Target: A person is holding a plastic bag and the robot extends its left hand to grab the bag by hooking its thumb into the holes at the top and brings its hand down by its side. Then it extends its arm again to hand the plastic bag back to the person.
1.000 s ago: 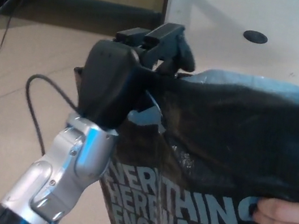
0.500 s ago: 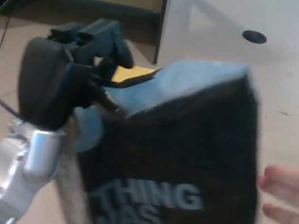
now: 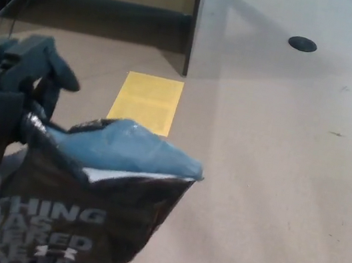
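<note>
At the left edge of the frame we see the left hand (image 3: 6, 93) clamped on the top of the black plastic bag (image 3: 92, 208), which hangs at lower left with white lettering showing. We note a yellow sheet (image 3: 147, 102) on the floor (image 3: 268, 187) above the bag, left of centre.

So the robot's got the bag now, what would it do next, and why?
Probably lower the arm a little further to its side. The left hand at the picture's left edge is shut on the black plastic bag, which hangs from it with its top bunched open, and no person's hand shows. With the bag's weight on the robot alone, finishing the carry comes before offering it back.
</note>
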Motion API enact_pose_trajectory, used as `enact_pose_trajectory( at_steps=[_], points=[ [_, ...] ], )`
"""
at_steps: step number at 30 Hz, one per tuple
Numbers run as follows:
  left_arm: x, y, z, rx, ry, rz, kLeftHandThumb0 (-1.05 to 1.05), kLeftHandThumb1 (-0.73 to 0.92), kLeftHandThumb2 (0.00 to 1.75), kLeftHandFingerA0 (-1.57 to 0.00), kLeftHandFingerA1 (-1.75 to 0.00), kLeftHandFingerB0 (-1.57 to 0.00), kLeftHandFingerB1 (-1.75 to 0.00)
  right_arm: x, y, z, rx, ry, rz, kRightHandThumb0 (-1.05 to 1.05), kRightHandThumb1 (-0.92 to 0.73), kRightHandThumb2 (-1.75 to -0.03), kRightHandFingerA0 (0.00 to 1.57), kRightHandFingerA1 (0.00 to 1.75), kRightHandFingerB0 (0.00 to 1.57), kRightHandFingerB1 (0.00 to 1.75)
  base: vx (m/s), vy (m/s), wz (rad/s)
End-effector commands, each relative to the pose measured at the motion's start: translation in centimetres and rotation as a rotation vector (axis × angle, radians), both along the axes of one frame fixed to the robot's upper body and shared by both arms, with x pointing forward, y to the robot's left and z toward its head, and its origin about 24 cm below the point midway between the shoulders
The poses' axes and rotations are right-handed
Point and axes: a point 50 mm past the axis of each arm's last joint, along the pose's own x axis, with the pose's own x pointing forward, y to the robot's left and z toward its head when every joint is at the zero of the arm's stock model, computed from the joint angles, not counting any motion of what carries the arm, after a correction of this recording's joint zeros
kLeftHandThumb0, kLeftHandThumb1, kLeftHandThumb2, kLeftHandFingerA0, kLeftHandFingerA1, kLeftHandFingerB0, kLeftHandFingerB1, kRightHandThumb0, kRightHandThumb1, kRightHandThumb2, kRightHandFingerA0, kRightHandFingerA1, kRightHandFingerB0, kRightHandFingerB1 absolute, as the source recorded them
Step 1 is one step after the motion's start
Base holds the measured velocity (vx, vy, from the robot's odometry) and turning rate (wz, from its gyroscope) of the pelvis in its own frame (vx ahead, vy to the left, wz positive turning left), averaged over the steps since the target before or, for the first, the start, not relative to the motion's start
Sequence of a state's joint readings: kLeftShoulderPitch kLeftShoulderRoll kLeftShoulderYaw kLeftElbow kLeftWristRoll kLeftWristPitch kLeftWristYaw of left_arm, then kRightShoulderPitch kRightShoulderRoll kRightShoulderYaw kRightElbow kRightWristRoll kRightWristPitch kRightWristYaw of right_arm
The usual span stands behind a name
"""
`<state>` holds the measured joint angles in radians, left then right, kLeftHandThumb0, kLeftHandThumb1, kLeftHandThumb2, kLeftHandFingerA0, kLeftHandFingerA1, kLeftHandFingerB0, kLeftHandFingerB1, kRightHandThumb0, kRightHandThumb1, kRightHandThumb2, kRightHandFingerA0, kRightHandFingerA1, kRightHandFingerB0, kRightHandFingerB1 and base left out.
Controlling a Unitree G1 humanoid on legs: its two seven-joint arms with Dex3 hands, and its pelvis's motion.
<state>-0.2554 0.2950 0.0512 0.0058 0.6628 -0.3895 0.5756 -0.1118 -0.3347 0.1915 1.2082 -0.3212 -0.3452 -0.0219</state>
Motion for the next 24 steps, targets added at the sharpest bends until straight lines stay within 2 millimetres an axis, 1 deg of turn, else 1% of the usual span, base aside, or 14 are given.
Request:
enact_pose_trajectory(
  at_steps=[1,2,3,5,6,7,11,13,17,19,20,21,23,24],
  points=[
    [-0.9,1.8,-1.6,-0.002,-0.015,0.027,0.01,0.56,1.00,-0.86,-1.74,-0.75,-1.45,0.8,-0.8,0.6,-0.014,-0.007,-0.027,-0.32,-0.67,-0.60,0.66,0.46,0.61,0.41,0.00,0.000,0.00],
    [-1.0,2.3,-2.1,-0.007,-0.007,0.035,0.07,0.55,1.01,-0.86,-1.67,-0.79,-1.40,1.0,-1.0,0.8,-0.016,-0.014,-0.029,-0.31,-0.67,-0.60,0.67,0.46,0.60,0.41,0.00,0.000,0.00],
    [-1.1,3.2,-2.9,-0.012,0.013,0.056,0.14,0.48,1.04,-1.16,-1.32,-0.96,-1.15,1.1,-1.4,1.0,-0.023,-0.016,-0.028,-0.31,-0.67,-0.59,0.66,0.45,0.60,0.40,0.00,0.000,0.00],
    [-1.6,4.5,-4.1,-0.014,0.047,0.103,0.11,0.50,1.02,-1.18,-1.34,-0.94,-1.15,0.7,-1.9,1.1,-0.044,-0.012,-0.014,-0.34,-0.65,-0.61,0.66,0.46,0.59,0.41,0.00,0.000,0.00],
    [-2.0,5.8,-4.9,-0.019,0.070,0.133,0.13,0.51,1.03,-1.20,-1.34,-0.94,-1.13,0.7,-2.0,1.2,-0.058,-0.012,-0.004,-0.30,-0.68,-0.60,0.67,0.46,0.62,0.41,0.00,0.000,0.00],
    [-2.4,6.6,-5.4,-0.004,0.082,0.168,0.13,0.50,1.04,-1.18,-1.29,-0.96,-1.09,0.5,-2.0,1.1,-0.053,-0.010,-0.008,-0.29,-0.68,-0.60,0.66,0.45,0.62,0.41,0.00,0.000,0.00],
    [-4.2,9.5,-7.7,0.062,0.136,0.259,0.16,0.50,0.97,-1.19,-1.31,-0.99,-1.13,-0.3,-1.8,0.7,-0.031,-0.002,-0.019,-0.30,-0.67,-0.60,0.67,0.45,0.62,0.41,0.00,0.000,0.00],
    [-5.5,11.3,-9.9,0.082,0.212,0.316,0.13,0.51,0.99,-1.22,-1.33,-0.97,-1.16,-0.1,-1.5,0.7,-0.030,-0.003,-0.016,-0.31,-0.68,-0.61,0.68,0.47,0.62,0.41,0.00,0.000,0.00],
    [-6.5,12.0,-11.9,0.066,0.281,0.361,0.12,0.51,0.98,-1.21,-1.33,-0.98,-1.16,-0.2,-1.3,0.5,-0.012,-0.003,-0.025,-0.35,-0.65,-0.62,0.65,0.47,0.60,0.42,0.00,0.000,0.00],
    [-7.0,11.9,-12.8,0.073,0.302,0.364,0.06,0.52,0.99,-1.22,-1.33,-0.99,-1.13,0.0,-1.3,0.6,-0.010,-0.009,-0.021,-0.31,-0.68,-0.60,0.66,0.46,0.62,0.42,0.00,0.000,0.00],
    [-7.5,11.4,-13.7,0.051,0.341,0.343,0.06,0.53,0.99,-1.21,-1.34,-0.97,-1.13,0.1,-1.3,0.6,-0.013,-0.007,-0.023,-0.36,-0.66,-0.61,0.66,0.46,0.59,0.41,0.00,0.000,0.00],
    [-7.9,11.1,-14.4,0.046,0.370,0.328,0.03,0.66,0.80,-0.91,-1.65,-0.82,-1.32,0.2,-1.3,0.7,-0.015,-0.007,-0.023,-0.36,-0.66,-0.62,0.66,0.46,0.59,0.41,0.00,0.000,0.00],
    [-8.6,10.6,-15.4,0.049,0.419,0.309,0.03,0.67,0.81,-0.92,-1.62,-0.82,-1.27,0.3,-1.2,0.7,-0.018,-0.009,-0.023,-0.31,-0.68,-0.60,0.67,0.45,0.61,0.41,0.00,0.000,0.00],
    [-9.0,10.3,-15.9,0.048,0.424,0.285,0.11,0.52,1.00,-1.19,-1.30,-0.96,-1.09,0.3,-1.2,0.7,-0.020,-0.013,-0.021,-0.31,-0.68,-0.60,0.67,0.46,0.61,0.41,0.00,0.000,0.00]
  ],
)
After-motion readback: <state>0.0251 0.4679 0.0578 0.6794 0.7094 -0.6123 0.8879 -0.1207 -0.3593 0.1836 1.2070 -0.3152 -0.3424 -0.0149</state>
